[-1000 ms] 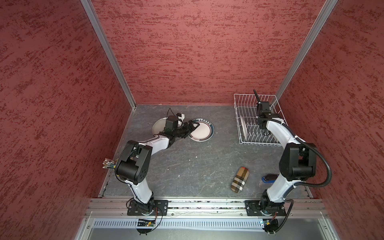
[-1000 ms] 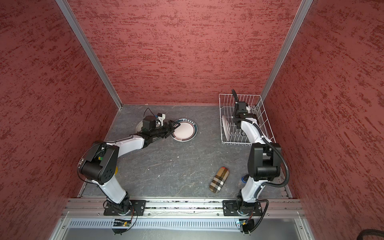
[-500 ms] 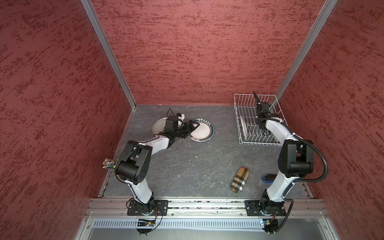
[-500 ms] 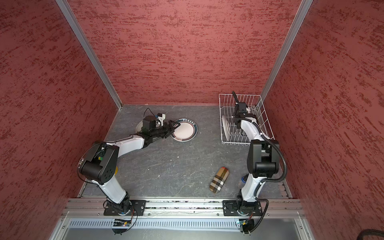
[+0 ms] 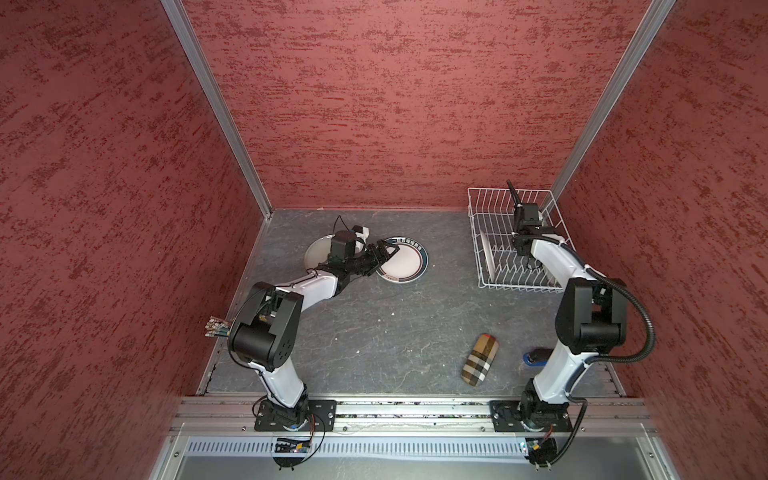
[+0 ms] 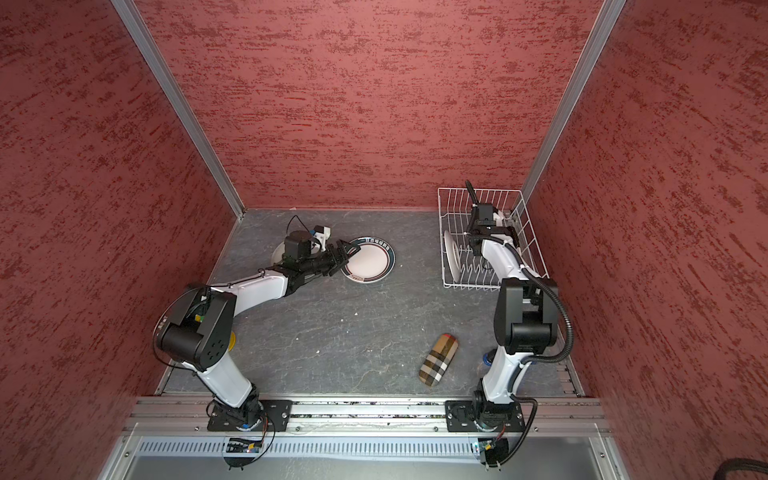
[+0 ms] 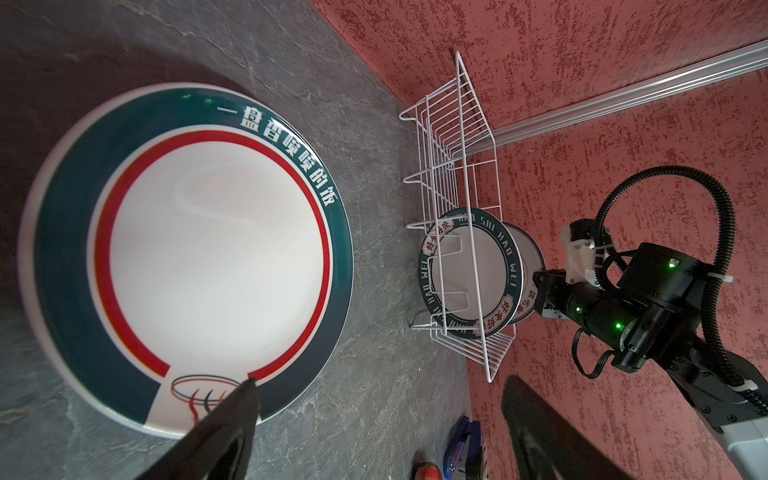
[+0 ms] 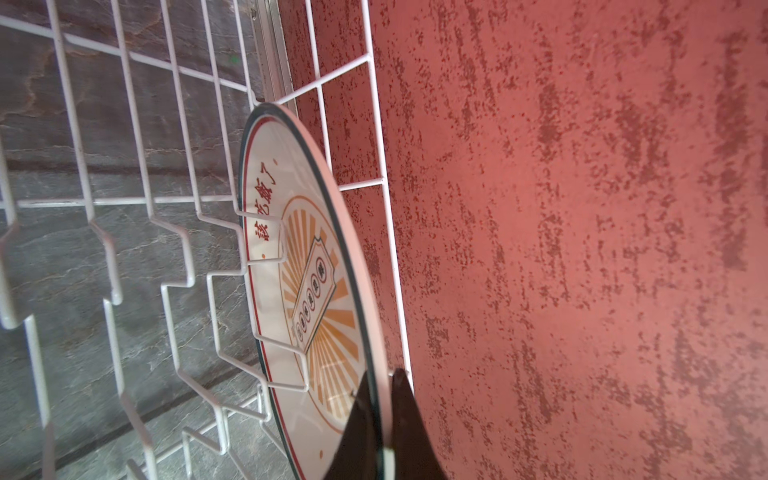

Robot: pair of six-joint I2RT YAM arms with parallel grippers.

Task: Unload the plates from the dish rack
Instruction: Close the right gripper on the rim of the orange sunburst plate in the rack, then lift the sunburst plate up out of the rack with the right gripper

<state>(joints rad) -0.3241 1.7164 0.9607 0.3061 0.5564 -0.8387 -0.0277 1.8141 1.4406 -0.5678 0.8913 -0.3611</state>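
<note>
On the desk, left end effector, jaws wide, over the edge of a flat green-rimmed plate. Rear right, dish rack contains upright plates: lettered plate, and sunburst plate, its rim gripped by the right end effector.

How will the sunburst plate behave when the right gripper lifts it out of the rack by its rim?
Probably rigid: the sunburst plate looks like glazed ceramic, so no flex, but likely brittle against the dish rack wires. The right gripper pinches only the glossy rim edge, so it may slip or swing. Standing between prongs, it could snag if tilted.
</note>
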